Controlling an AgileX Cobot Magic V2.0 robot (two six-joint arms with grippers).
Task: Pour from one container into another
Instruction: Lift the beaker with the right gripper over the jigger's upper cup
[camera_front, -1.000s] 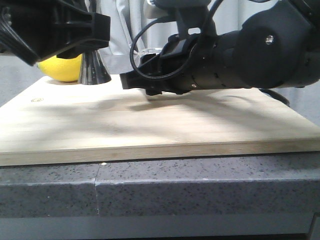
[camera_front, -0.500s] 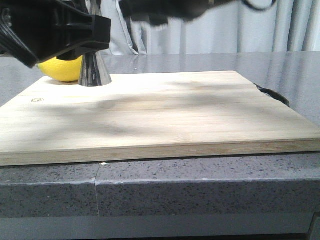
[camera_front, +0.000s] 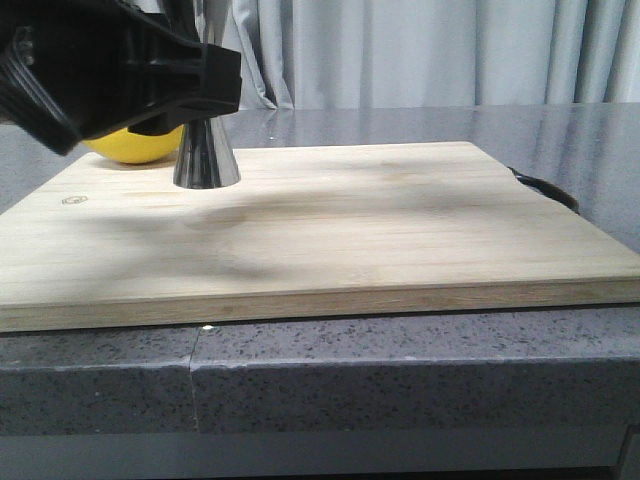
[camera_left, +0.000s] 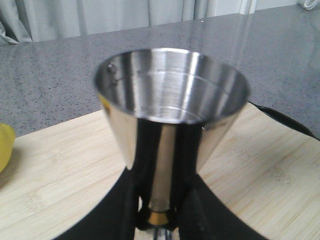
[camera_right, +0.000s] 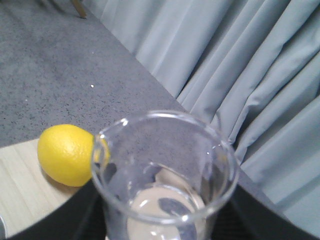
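Beaker up, jigger steadied, lining up the pour.
My left gripper (camera_left: 157, 220) is clamped on the jigger (camera_front: 206, 155) upper left; right one grips the beaker (camera_right: 165, 175); I'd tilt slowly, lip over its mouth.

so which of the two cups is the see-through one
The glass beaker in the right claw: clear walls with a pouring lip. The steel jigger in the left claw is opaque and mirror-shiny.

A pale wooden cutting board (camera_front: 350, 230) lies flat on the speckled grey stone surface (camera_front: 400, 380), its front edge near the surface's front edge. 1 yellow lemon (camera_front: 135, 145) rests at the board's far left corner. Grey pleated curtains (camera_front: 420, 50) hang behind.
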